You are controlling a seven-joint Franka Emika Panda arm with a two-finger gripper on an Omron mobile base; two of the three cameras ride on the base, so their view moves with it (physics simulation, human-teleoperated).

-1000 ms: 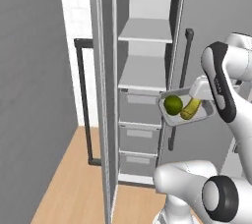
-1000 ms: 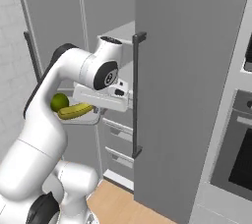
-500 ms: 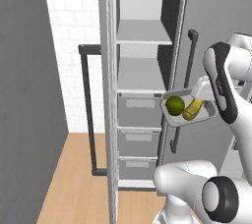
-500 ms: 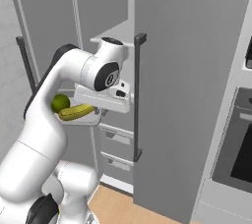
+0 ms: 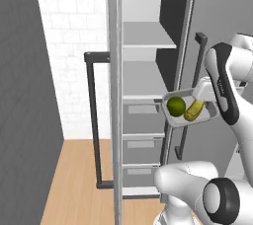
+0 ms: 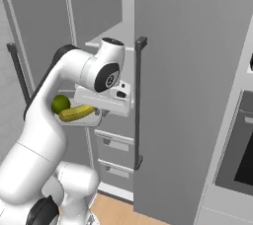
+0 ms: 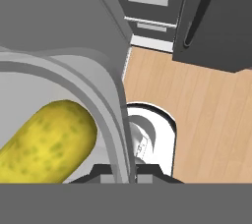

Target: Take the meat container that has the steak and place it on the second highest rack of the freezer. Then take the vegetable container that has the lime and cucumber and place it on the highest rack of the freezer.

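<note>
the gripper [image 7: 125,171] pinches the right rim of the vegetable container [image 5: 174,120], held near the freezer [image 5: 148,71]. the tray looks light and stiff, but the lime [image 5: 176,106] and cucumber [image 5: 194,110] likely roll, so keep it level.

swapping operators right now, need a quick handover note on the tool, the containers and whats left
Tool: shut on the vegetable container, clamped on its rim.
Container carries the lime and cucumber, held in the air in front of the open freezer, level with the shelf above the drawers.
Done: container picked up and brought to the freezer. No steak container can be seen on the visible shelves.
Left: lift the container and set it on the highest rack.
</note>
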